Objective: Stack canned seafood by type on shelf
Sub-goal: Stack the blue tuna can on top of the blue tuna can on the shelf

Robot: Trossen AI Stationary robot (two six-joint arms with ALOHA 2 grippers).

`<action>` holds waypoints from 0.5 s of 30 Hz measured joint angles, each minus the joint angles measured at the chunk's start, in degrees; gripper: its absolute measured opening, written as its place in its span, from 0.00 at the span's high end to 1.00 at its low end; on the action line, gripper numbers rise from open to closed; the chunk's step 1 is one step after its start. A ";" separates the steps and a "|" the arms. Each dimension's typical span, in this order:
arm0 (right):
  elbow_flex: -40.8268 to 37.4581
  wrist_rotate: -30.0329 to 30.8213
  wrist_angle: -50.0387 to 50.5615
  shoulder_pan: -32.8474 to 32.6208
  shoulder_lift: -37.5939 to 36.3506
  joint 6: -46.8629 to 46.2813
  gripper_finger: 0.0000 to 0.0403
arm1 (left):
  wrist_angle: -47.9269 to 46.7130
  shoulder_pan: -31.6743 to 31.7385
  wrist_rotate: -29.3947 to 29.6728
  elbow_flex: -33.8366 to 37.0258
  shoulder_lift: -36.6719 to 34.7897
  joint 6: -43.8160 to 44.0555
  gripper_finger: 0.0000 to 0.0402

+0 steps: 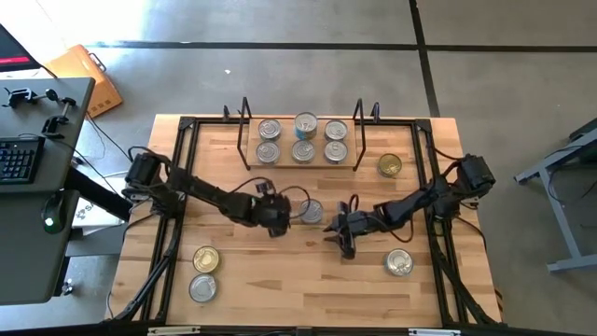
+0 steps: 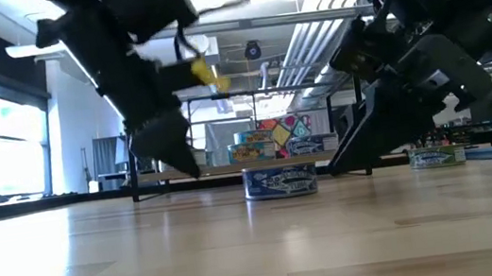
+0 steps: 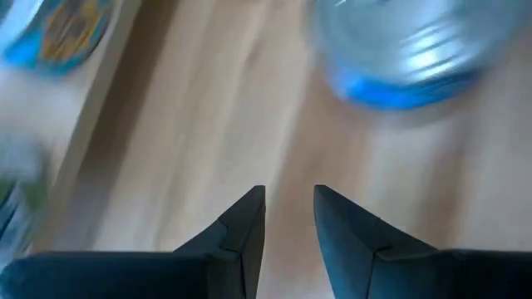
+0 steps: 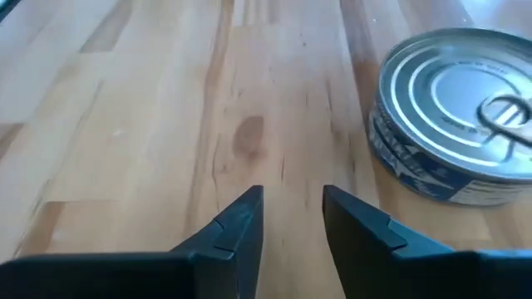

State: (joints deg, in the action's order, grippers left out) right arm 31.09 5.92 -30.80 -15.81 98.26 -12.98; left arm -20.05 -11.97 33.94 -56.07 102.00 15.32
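Observation:
One silver-topped tin with a blue label (image 1: 311,211) stands on the table's middle between my two grippers, and shows in the low view (image 2: 280,180) and the right wrist view (image 4: 457,116). My left gripper (image 1: 276,222) hovers just left of it, slightly open and holding nothing (image 3: 289,199). My right gripper (image 1: 338,231) hovers just right of it, also slightly open and holding nothing (image 4: 293,199). The shelf (image 1: 248,154) at the far middle carries several tins (image 1: 303,138).
A gold-topped tin (image 1: 390,166) sits right of the shelf. A silver tin (image 1: 399,263) sits at the near right. A gold tin (image 1: 205,259) and a silver tin (image 1: 202,287) sit at the near left. Black frame rails (image 1: 177,215) run along both table sides.

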 joint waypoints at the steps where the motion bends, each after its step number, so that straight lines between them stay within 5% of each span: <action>1: 0.00 0.29 -0.14 -0.17 0.00 0.49 0.71 | 1.94 -0.55 -0.31 0.00 0.06 -2.05 0.76; 8: -0.02 2.57 -1.23 -0.79 -1.22 1.28 0.71 | 18.34 -2.46 -6.26 0.00 0.70 -16.93 0.76; 15: -0.02 3.01 -0.83 -0.76 -2.36 2.78 0.71 | 23.71 -0.26 -16.16 -0.04 1.75 -30.48 0.71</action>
State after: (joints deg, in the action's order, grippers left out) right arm 31.07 8.93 -31.63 -16.58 95.90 -10.20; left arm 3.66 -12.23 17.77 -56.12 103.75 -15.16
